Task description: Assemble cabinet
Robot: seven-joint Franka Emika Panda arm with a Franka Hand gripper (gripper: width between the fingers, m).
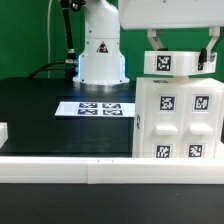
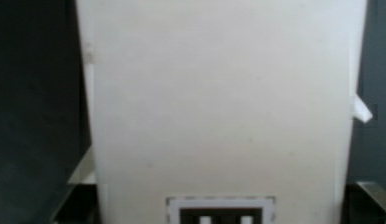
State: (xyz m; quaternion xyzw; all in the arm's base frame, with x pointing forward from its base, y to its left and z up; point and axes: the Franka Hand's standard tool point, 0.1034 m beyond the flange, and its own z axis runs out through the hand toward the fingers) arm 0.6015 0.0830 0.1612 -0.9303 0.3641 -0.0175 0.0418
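A white cabinet body (image 1: 178,118) with several black marker tags stands upright at the exterior view's right, against the front wall. A white top panel (image 1: 180,62) with two tags sits level just above it, and I cannot tell whether the two touch. My gripper (image 1: 182,45) comes down from above and is shut on this panel, one finger on each long side. In the wrist view the white panel (image 2: 208,100) fills most of the picture, one tag (image 2: 222,212) at the edge. The dark fingers (image 2: 58,205) show on either side of it.
The marker board (image 1: 96,107) lies flat on the black table (image 1: 50,120) in front of the robot's white base (image 1: 100,50). A white wall (image 1: 80,168) runs along the table's front edge. A small white part (image 1: 3,131) lies at the exterior view's far left.
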